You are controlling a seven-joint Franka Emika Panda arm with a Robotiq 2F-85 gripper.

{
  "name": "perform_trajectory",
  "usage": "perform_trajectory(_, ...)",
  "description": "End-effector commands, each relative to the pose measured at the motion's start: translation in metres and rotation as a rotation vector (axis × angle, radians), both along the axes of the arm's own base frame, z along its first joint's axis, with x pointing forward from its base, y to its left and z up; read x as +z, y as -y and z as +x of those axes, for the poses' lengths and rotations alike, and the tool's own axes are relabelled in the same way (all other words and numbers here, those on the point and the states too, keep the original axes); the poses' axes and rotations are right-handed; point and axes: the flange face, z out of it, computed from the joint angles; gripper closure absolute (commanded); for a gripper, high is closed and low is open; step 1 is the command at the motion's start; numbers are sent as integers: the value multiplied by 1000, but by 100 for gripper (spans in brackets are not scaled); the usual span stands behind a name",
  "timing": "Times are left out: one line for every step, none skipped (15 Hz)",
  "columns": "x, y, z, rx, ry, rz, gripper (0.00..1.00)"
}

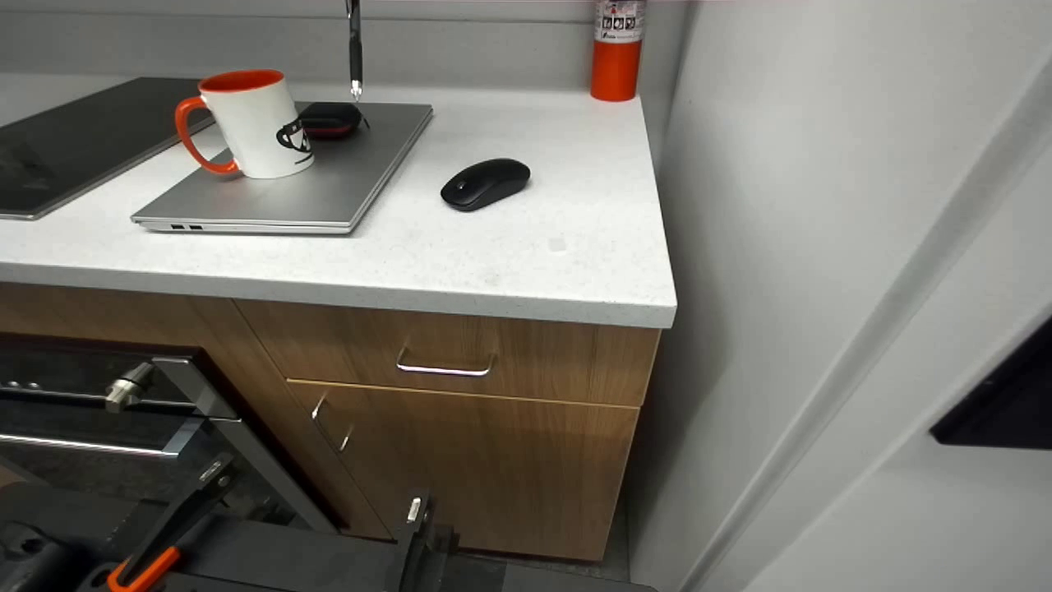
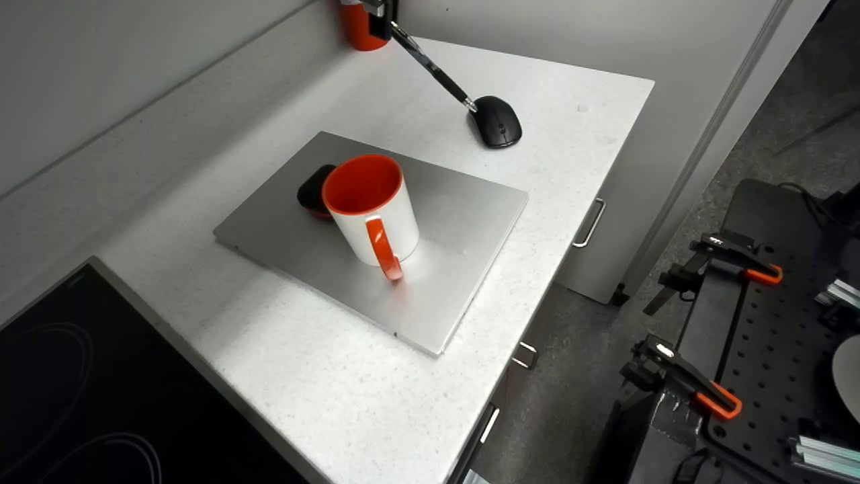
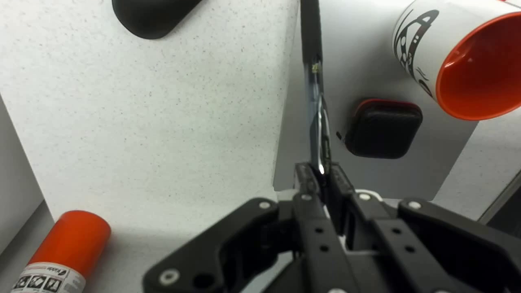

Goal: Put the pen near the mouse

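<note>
While aloft over the tabletop (image 1: 583, 164) before us, pen (image 1: 355, 57) in the pincer's (image 3: 322, 176) narrow grasp, apart from the mouse (image 1: 486, 183).

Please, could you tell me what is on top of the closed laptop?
A mug and a small black case rest on the laptop. In an exterior view, the mug hides part of the case. The surface directly beneath each is covered.

From afar I see a speckled white countertop (image 1: 592, 197) bearing a closed laptop (image 1: 353, 164); to one side of the laptop, a cooktop (image 1: 90, 144); opposite, a computer mouse (image 1: 486, 183) and (farther off) a fire extinguisher (image 1: 615, 70).
</note>
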Motion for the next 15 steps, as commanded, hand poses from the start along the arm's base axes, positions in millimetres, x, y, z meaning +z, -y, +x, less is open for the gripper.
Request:
perform_trajectory(1,-1,0,-1,0,0,88)
perform_trajectory(2,-1,0,-2,1,1,88)
perform_trajectory(2,-1,1,-2,1,1,88)
perform_trajectory(1,0,6,-13,-5,-1,97)
perform_trajectory(-2,4,14,-37,10,-13,97)
perform_trajectory(-6,14,27,-72,17,-20,97)
perform_trajectory(-8,21,35,-103,18,-23,97)
perform_trajectory(-10,28,43,-130,20,-31,97)
perform_trajectory(-12,35,51,-152,21,-45,97)
perform_trajectory(-16,42,61,-177,13,-58,97)
perform_trajectory(-22,46,69,-199,2,-70,97)
perform_trajectory(-27,50,77,-218,-4,-82,97)
perform_trajectory(-34,51,85,-233,-19,-89,97)
perform_trajectory(-41,51,92,-248,-29,-93,97)
perform_trajectory(-49,50,99,-259,-31,-90,97)
